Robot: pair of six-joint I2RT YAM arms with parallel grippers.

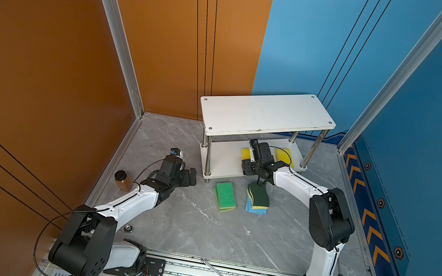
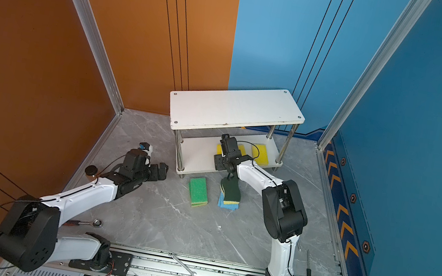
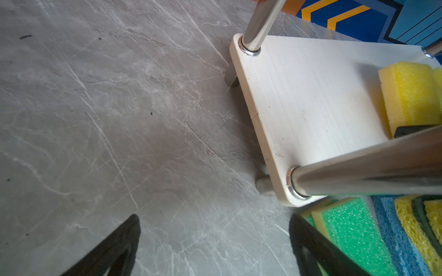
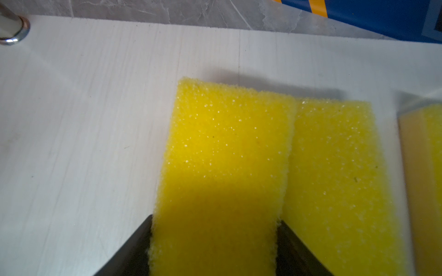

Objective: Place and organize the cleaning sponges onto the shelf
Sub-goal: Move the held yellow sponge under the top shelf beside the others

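Yellow sponge (image 4: 222,167) sits clamped in the right fingers (image 4: 134,248) over the lower board of the shelf (image 4: 83,107), beside another sponge (image 4: 334,179). This looks like the placing step. Next: set flat, release. Left fingers (image 3: 114,248) apart, empty.

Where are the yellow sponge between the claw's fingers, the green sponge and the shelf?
yellow sponge (image 4: 222,155): right wrist view, middle of its top face.
green sponge (image 1: 225,194): in a top view, centre of its green face.
shelf (image 1: 267,113): in a top view, bare middle of its upper board.
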